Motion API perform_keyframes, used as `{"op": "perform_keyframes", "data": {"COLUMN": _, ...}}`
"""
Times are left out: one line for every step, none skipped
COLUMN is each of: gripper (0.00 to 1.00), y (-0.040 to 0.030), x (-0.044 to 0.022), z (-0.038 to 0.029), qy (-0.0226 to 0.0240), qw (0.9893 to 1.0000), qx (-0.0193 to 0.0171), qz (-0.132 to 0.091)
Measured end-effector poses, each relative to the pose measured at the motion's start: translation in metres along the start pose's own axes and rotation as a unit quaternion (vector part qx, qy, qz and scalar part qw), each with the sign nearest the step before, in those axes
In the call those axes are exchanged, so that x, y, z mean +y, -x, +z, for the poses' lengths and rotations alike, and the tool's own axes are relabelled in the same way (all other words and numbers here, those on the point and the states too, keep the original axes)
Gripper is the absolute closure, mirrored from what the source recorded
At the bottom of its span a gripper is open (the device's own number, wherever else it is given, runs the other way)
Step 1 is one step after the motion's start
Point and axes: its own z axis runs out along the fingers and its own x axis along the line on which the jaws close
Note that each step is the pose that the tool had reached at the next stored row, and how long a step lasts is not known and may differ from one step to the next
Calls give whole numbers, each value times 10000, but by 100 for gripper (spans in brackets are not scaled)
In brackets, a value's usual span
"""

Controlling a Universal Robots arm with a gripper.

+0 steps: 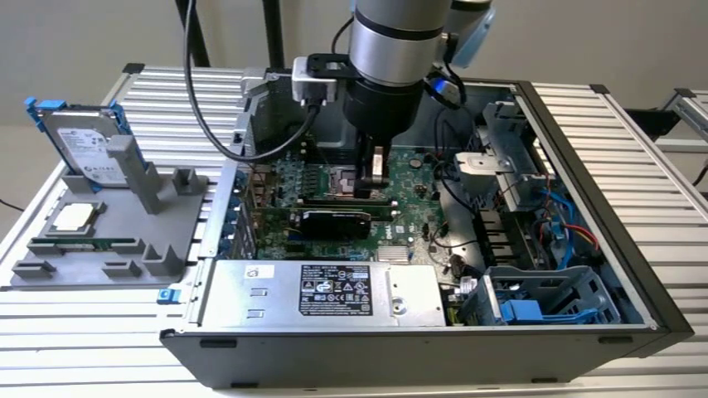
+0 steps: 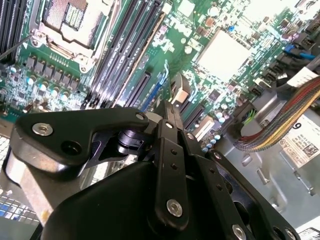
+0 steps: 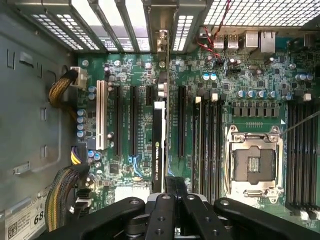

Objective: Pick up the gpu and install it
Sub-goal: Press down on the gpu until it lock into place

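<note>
In the exterior view the gpu (image 1: pixel 335 221) stands on edge in a motherboard (image 1: pixel 415 211) slot at the frame's centre, inside the open computer case (image 1: pixel 575 149). The claw (image 1: pixel 374 174) hangs just above it, toward the frame's top, fingers drawn narrow and holding nothing. In the first wrist view the card's black edge (image 3: pixel 157 147) runs up from the claw (image 3: pixel 174 187).

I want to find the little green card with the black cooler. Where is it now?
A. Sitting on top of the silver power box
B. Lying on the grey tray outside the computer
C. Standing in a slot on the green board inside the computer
C. In the exterior view, the small green card with the black cooler stands on edge in a slot of the green motherboard inside the open case, just below the pincer.
</note>
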Motion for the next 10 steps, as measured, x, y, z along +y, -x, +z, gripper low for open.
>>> {"op": "perform_keyframes", "data": {"gripper": 100, "y": 0, "x": -3, "z": -7, "qy": -5, "qw": 10000, "qx": 0, "qz": 0}}
{"op": "perform_keyframes", "data": {"gripper": 100, "y": 0, "x": -5, "z": -16, "qy": -10, "qw": 10000, "qx": 0, "qz": 1}}
{"op": "perform_keyframes", "data": {"gripper": 100, "y": 0, "x": -8, "z": -28, "qy": -13, "qw": 10000, "qx": 0, "qz": 0}}
{"op": "perform_keyframes", "data": {"gripper": 100, "y": 0, "x": -9, "z": -41, "qy": -14, "qw": 10000, "qx": 0, "qz": 0}}
{"op": "perform_keyframes", "data": {"gripper": 100, "y": 0, "x": -8, "z": -53, "qy": -16, "qw": 10000, "qx": 0, "qz": 0}}
{"op": "perform_keyframes", "data": {"gripper": 100, "y": 0, "x": -8, "z": -63, "qy": -17, "qw": 10000, "qx": 0, "qz": 1}}
{"op": "perform_keyframes", "data": {"gripper": 100, "y": 0, "x": -8, "z": -72, "qy": -18, "qw": 10000, "qx": 0, "qz": 0}}
{"op": "perform_keyframes", "data": {"gripper": 100, "y": 0, "x": -8, "z": -76, "qy": -19, "qw": 10000, "qx": -1, "qz": 0}}
{"op": "perform_keyframes", "data": {"gripper": 100, "y": 1, "x": -8, "z": -76, "qy": -19, "qw": 10000, "qx": -1, "qz": 0}}
{"op": "perform_keyframes", "data": {"gripper": 100, "y": 1, "x": -8, "z": -76, "qy": -19, "qw": 10000, "qx": -2, "qz": 0}}
